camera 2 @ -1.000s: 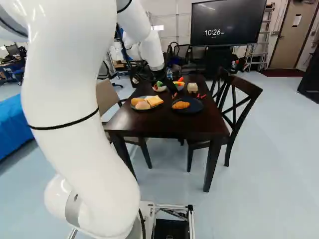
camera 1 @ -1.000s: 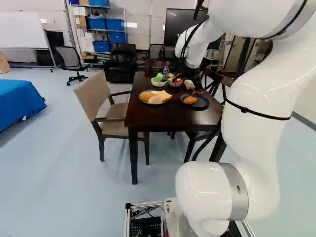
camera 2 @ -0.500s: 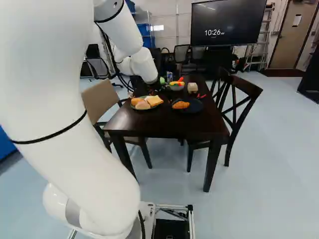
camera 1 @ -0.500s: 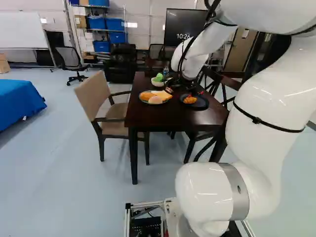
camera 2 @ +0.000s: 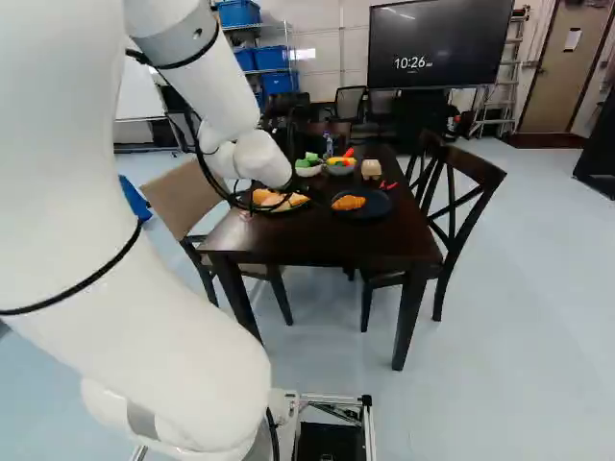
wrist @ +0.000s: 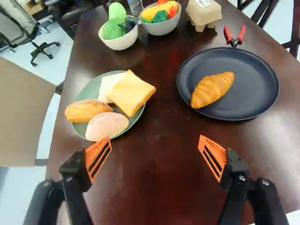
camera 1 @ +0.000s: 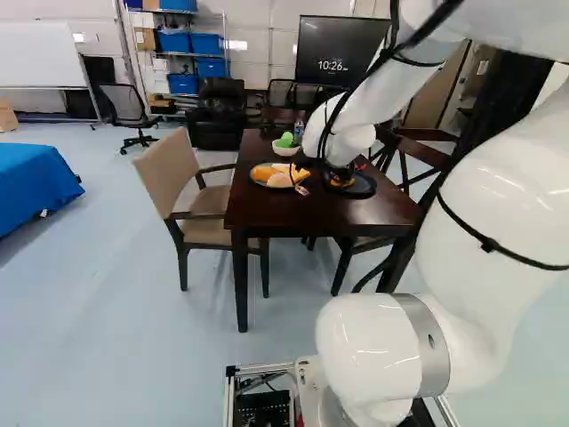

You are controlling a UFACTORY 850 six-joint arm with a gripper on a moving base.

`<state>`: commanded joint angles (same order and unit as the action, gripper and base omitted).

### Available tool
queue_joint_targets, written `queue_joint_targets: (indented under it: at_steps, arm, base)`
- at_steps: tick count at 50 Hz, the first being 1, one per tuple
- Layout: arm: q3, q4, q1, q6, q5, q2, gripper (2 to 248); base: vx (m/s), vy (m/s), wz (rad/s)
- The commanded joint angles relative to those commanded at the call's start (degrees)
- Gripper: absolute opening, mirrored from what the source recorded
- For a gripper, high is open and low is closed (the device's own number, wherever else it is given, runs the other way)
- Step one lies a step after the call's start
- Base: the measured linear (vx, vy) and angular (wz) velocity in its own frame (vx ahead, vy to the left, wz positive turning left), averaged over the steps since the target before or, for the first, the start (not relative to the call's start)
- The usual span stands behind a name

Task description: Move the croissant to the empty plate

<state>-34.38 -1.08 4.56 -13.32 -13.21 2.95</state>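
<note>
Dark plate [wrist: 253, 103] has the croissant [wrist: 213, 90] on it, green plate [wrist: 91, 92] holds bread [wrist: 107, 125], white bowl [wrist: 121, 43] has green veg [wrist: 112, 30], grey bowl [wrist: 161, 29] has colourful bits [wrist: 160, 16]. Gripper [camera 1: 333, 178]'s wide open btw.

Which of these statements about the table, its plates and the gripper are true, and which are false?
1. The croissant lies on the dark plate. True.
2. The gripper is shut on the croissant. False: it is open, and the croissant lies ahead of it.
3. The green plate holds a bread roll. True.
4. The egg carton sits on the green plate. False: it stands on the table.
</note>
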Motion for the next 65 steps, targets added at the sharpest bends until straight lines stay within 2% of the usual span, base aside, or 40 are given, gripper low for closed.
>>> queue_joint_targets:
  at_steps: [17, 38, 65]
  arm:
    - [8.76, 0.32, -1.36, 3.97, -10.97, 3.89, 247]
    - [17.35, 0.64, -2.69, 7.87, -21.72, 7.71, 247]
    - [24.91, 0.91, -3.86, 11.29, -31.19, 11.07, 247]
  base:
    - [0.000, 0.000, 0.000]
    - [0.000, 0.000, 0.000]
    - [0.000, 0.000, 0.000]
